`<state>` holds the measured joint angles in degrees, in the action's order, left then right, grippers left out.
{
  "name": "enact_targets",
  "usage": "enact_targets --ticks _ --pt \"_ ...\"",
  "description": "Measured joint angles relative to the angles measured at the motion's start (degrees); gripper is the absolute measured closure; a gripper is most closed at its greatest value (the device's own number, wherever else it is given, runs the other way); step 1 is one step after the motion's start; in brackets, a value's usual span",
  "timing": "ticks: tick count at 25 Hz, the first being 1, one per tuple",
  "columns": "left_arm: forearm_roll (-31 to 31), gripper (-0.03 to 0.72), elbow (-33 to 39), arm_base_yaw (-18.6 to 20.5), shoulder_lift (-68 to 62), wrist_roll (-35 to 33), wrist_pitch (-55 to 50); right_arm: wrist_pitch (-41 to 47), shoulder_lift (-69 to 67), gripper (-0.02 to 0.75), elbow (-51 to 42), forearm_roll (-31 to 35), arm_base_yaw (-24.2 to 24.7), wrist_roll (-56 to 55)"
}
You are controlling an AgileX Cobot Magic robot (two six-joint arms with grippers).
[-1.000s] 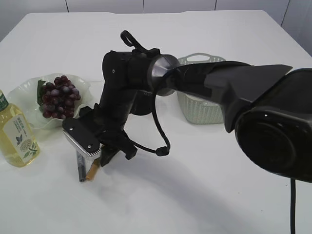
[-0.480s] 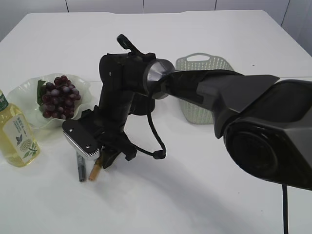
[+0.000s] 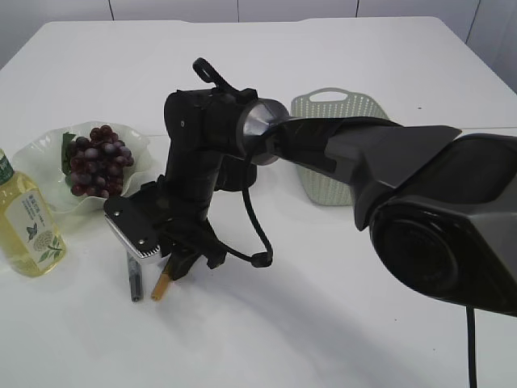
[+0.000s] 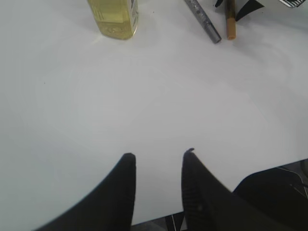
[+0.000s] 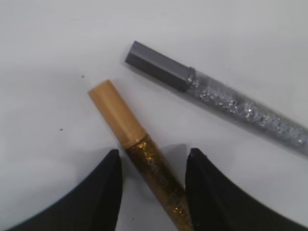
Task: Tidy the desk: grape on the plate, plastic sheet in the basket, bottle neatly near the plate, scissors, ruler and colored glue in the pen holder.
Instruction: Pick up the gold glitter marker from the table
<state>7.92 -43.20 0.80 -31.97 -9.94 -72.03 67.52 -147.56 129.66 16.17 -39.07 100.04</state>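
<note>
A gold glitter colored glue pen (image 5: 139,149) lies on the white table between the fingers of my right gripper (image 5: 153,159), which is open with a gap on each side of it. A silver glue pen (image 5: 226,103) lies just beyond it. In the exterior view my right gripper (image 3: 178,263) points down over the gold pen (image 3: 162,284), next to the silver one (image 3: 133,279). The grape (image 3: 97,158) sits on the glass plate (image 3: 40,153). The bottle (image 3: 26,222) stands at the left edge. My left gripper (image 4: 159,156) is open over bare table. Scissors, ruler and plastic sheet are out of view.
A pale green basket (image 3: 339,109) stands behind the right arm, partly covered by it. A dark round object (image 3: 234,176) behind the wrist is mostly hidden. In the left wrist view, the bottle (image 4: 115,17) and both pens (image 4: 207,24) lie far ahead.
The right arm has swung slightly, uncovering more of the basket, and its gripper has settled around the gold glue pen. Neither gripper's opening has changed.
</note>
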Motion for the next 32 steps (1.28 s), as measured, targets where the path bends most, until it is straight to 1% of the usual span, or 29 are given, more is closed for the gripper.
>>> enact_targets --ticks 3,6,12,16,19,25,32 --pt "0.0 0.447 0.0 0.0 0.0 0.0 0.0 1.1 -0.1 0.438 0.0 -0.3 0.0 -1.5" --pt "0.0 0.447 0.0 0.0 0.0 0.0 0.0 1.7 -0.1 0.500 0.0 -0.5 0.0 -4.0" --pt "1.3 0.447 0.0 0.0 0.0 0.0 0.0 1.9 -0.1 0.552 0.0 -0.5 0.0 -6.3" --pt "1.8 0.447 0.0 0.0 0.0 0.0 0.0 2.1 -0.1 0.635 0.0 -0.5 0.0 -7.5" --pt "1.9 0.447 0.0 0.0 0.0 0.0 0.0 2.1 -0.1 0.677 0.0 0.3 0.4 -7.7" --pt "1.9 0.447 0.0 0.0 0.0 0.0 0.0 2.1 1.1 0.685 0.0 1.2 2.4 -7.7" --pt "1.9 0.447 0.0 0.0 0.0 0.0 0.0 2.1 7.0 0.687 -0.2 7.3 6.6 -6.8"
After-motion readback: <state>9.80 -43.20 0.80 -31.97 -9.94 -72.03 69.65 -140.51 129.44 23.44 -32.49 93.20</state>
